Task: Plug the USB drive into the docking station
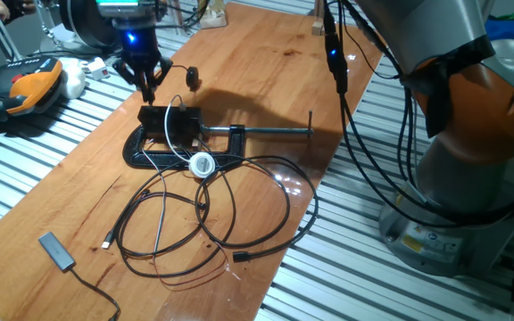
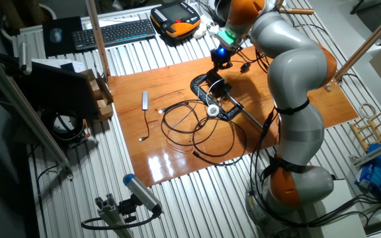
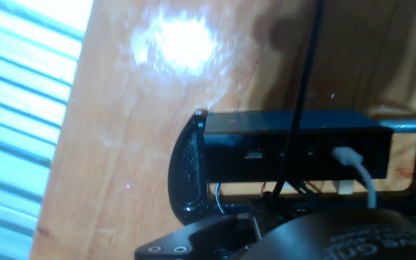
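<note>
Orange-brown wooden table point(image 1: 266, 80) carries everything, largest first: black G-clamp point(image 1: 230, 135) pinning the docking station point(image 1: 169, 122), which sits directly below the gripper point(image 1: 146, 80). In the hand view the docking station point(image 3: 295, 153) shows its port face just ahead of the fingers, a white cable point(image 3: 360, 173) already plugged to one side. The USB drive appears as a small dark tip at the fingers, though I cannot tell for sure; the jaws stand nearly closed. Judgement: drive not yet seated; alignment and insertion remain.
</note>
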Robot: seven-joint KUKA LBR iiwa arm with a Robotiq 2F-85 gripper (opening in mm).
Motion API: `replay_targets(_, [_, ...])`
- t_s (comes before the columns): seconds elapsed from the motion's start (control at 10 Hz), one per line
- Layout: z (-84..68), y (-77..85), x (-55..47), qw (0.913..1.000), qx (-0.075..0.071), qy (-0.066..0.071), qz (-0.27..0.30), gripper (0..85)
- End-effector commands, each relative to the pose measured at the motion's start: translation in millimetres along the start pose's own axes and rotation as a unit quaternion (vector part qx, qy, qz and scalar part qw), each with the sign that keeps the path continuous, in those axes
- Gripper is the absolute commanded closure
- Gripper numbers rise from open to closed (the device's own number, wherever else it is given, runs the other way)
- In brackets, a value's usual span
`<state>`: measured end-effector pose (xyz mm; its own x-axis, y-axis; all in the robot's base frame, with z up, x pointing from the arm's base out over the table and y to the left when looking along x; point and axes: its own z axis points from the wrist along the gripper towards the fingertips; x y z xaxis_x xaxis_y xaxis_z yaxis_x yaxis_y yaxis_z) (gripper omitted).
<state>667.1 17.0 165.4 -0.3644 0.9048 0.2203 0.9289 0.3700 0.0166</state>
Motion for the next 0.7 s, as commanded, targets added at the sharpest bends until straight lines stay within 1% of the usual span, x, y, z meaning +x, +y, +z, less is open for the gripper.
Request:
replay_targets(0.0, [-3.5, 0.2, -2.0, 1.0, -0.001, -0.004, 0.007, 85.0])
replay_targets(0.2, [-8.0, -1.3, -0.8, 0.998, -0.011, -0.038, 0.05, 85.0])
replay_targets(0.3, [-12.2, -3.1, 1.3, 0.9961, -0.015, -0.049, 0.072, 85.0])
replay_targets(0.4, [-18.0, -5.4, 3.8, 0.9934, -0.018, -0.058, 0.097, 85.0])
replay_targets(0.5, [-22.2, -7.4, 4.7, 0.9919, -0.022, -0.056, 0.112, 85.0])
replay_targets(0.6, [-24.4, -8.9, 4.5, 0.9913, -0.02, -0.053, 0.119, 85.0])
